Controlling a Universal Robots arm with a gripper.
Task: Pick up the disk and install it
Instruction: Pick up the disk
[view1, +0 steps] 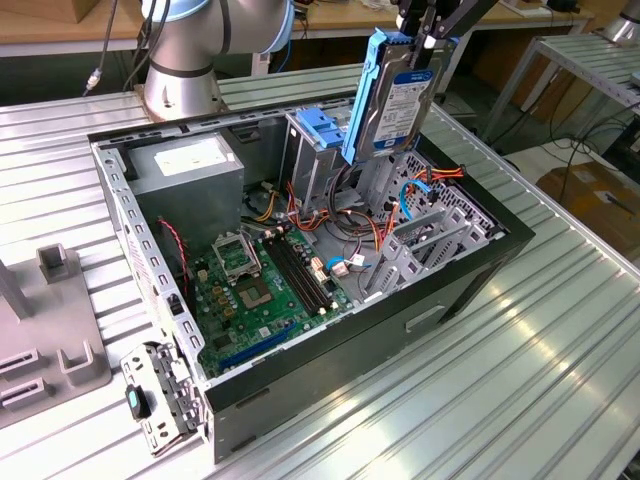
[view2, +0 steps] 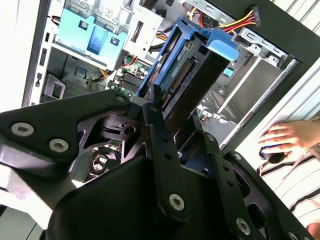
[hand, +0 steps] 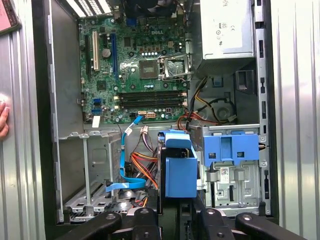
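My gripper (view1: 425, 42) is shut on the disk (view1: 395, 95), a flat metal drive with a blue-and-white label and blue side rails. The disk hangs upright, slightly tilted, above the open computer case (view1: 470, 270), over the bay area beside the grey drive cage with a blue latch (view1: 318, 130). In the second wrist view the black fingers (view2: 159, 127) clamp the disk (view2: 192, 75) by its end. In the first wrist view the disk (hand: 180, 172) is seen end-on, next to the blue-latched cage (hand: 232, 147), with my gripper (hand: 177, 216) below it in the picture.
Inside the case lie a green motherboard (view1: 250, 290), a grey power supply box (view1: 190, 165) and loose coloured cables (view1: 345, 235). A person's hand (view2: 287, 137) rests on the ribbed metal table (view1: 480, 400) beside the case. A grey fixture (view1: 50, 340) stands at the exterior view's left.
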